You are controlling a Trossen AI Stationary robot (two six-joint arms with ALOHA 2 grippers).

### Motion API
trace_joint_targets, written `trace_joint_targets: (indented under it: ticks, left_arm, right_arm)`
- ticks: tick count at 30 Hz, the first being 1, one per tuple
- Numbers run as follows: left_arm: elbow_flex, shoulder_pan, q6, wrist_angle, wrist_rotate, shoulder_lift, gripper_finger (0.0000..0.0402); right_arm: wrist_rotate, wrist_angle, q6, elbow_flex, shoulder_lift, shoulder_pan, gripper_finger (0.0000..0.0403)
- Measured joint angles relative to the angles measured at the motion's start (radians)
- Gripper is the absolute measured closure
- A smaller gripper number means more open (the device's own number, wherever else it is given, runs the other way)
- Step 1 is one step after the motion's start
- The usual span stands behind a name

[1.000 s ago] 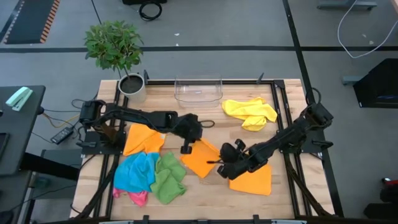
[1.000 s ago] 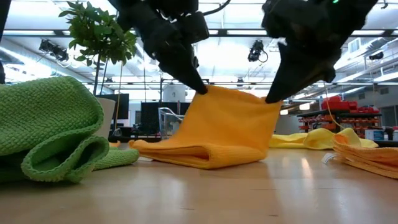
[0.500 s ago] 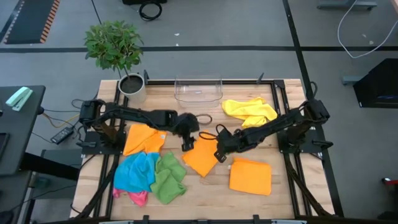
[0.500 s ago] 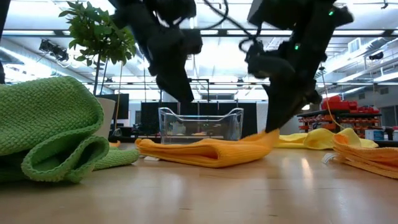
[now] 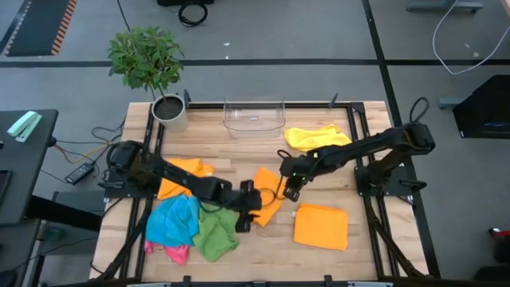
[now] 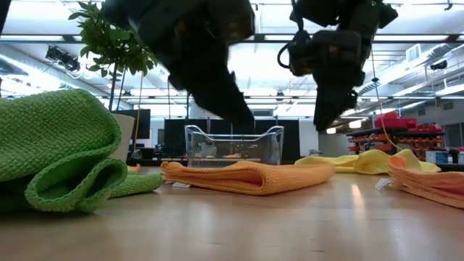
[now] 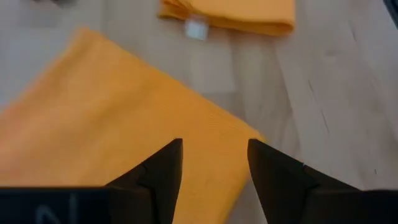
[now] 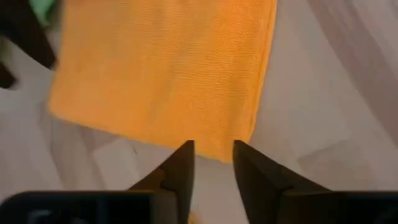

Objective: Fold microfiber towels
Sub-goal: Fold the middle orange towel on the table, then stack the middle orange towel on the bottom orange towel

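Hovering with both my left gripper (image 5: pixel 245 221) and right gripper (image 5: pixel 291 191) parted and empty, I see the folded orange towel (image 5: pixel 267 196) lying flat, long axis diagonal across the table (image 5: pixel 263 247).

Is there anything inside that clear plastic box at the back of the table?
The clear bin looks empty from above: only the tabletop shows through it. The low view is too hazy through its walls to confirm.
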Motion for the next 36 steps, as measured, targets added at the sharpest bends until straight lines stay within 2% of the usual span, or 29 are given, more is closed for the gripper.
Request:
trace_joint_targets:
  ticks: [4, 7, 13, 17, 20, 25, 30, 36]
  left_arm:
    - [0.000, -0.050, 0.031, 0.048, -0.033, 0.060, 0.0212]
    - [0.001, -0.085, 0.088, 0.083, -0.064, 0.088, 0.0212]
    - [0.003, -0.116, 0.150, 0.082, -0.102, 0.131, 0.0212]
    - [0.006, -0.106, 0.150, 0.094, -0.147, 0.157, 0.0213]
    - [0.012, -0.099, 0.148, 0.102, -0.145, 0.167, 0.0214]
    - [0.015, -0.097, 0.143, 0.093, -0.134, 0.183, 0.0217]
    - [0.015, -0.088, 0.072, 0.084, -0.118, 0.190, 0.0229]
    - [0.014, -0.085, 0.040, 0.081, -0.115, 0.193, 0.0243]
  right_arm:
    - [-0.005, -0.061, -0.149, 0.000, -0.063, -0.019, 0.0239]
    - [-0.007, -0.091, -0.260, 0.000, -0.104, -0.009, 0.0223]
    - [-0.011, -0.032, -0.461, -0.034, -0.119, 0.055, 0.0221]
    - [0.060, 0.012, -0.652, -0.092, -0.109, 0.107, 0.0223]
    - [0.110, 0.009, -0.802, -0.113, -0.110, 0.134, 0.0224]
    - [0.112, 0.123, -0.964, -0.154, -0.102, 0.163, 0.0224]
    - [0.098, 0.165, -1.021, -0.185, -0.046, 0.155, 0.0224]
    - [0.128, 0.259, -1.057, -0.189, 0.056, 0.120, 0.0224]
